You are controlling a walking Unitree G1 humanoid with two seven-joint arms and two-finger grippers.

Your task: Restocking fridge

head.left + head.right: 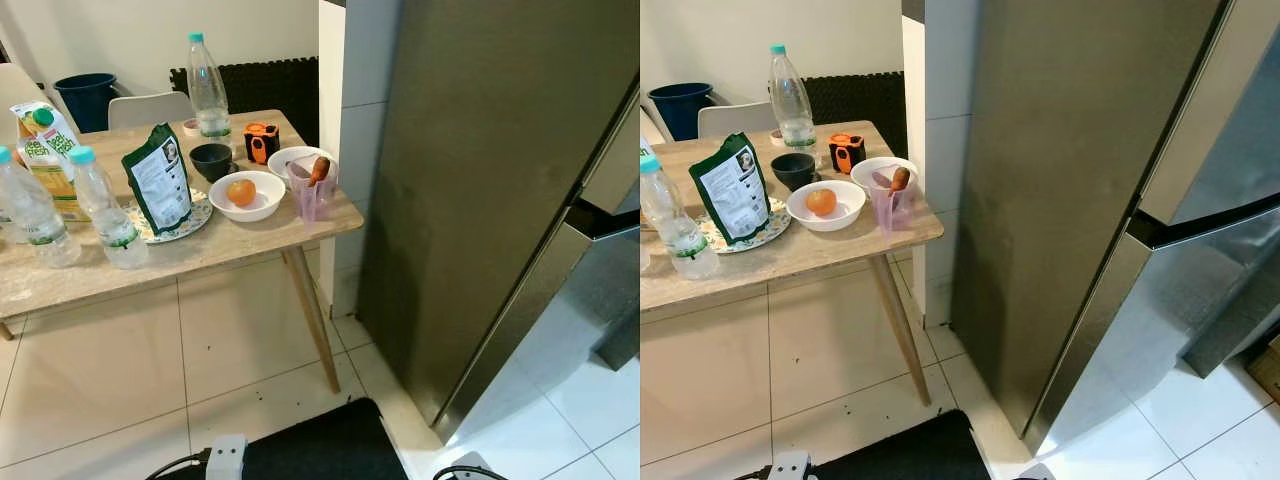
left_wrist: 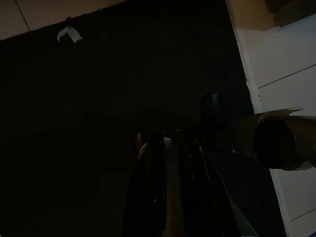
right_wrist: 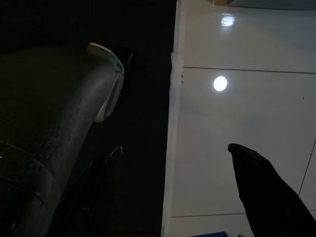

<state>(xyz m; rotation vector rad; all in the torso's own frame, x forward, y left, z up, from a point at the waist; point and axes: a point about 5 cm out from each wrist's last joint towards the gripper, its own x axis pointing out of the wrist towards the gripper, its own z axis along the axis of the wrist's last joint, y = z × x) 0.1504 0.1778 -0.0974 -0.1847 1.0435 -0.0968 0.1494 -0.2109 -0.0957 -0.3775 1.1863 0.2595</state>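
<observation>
The fridge [image 1: 470, 190] stands to my right with its doors closed, dark steel side turned to me, a seam between upper and lower doors on its far right. The stock sits on the wooden table [image 1: 230, 250] just left of it: water bottles [image 1: 105, 210], a juice carton [image 1: 45, 150], a green pouch [image 1: 160, 178] leaning on a patterned plate [image 1: 190, 222], a white bowl with an orange [image 1: 241, 192], a dark cup [image 1: 211, 160], and a pink cup [image 1: 309, 198] holding something sausage-like, right at the table's near corner. That cup worries me most: any brush from an arm reaching in could tip it off the edge. The bottles are tall and crowded and could topple into each other. Both arms hang low. The left gripper [image 2: 170, 182] looks pressed nearly together over a dark mat [image 1: 320, 445]; of the right gripper [image 3: 266, 187] I see one finger over the mat and one over white tile, spread well apart, so it looks open. Open floor lies before the table; the gap between table corner and fridge is narrow, and a swinging door may need me to step back.
</observation>
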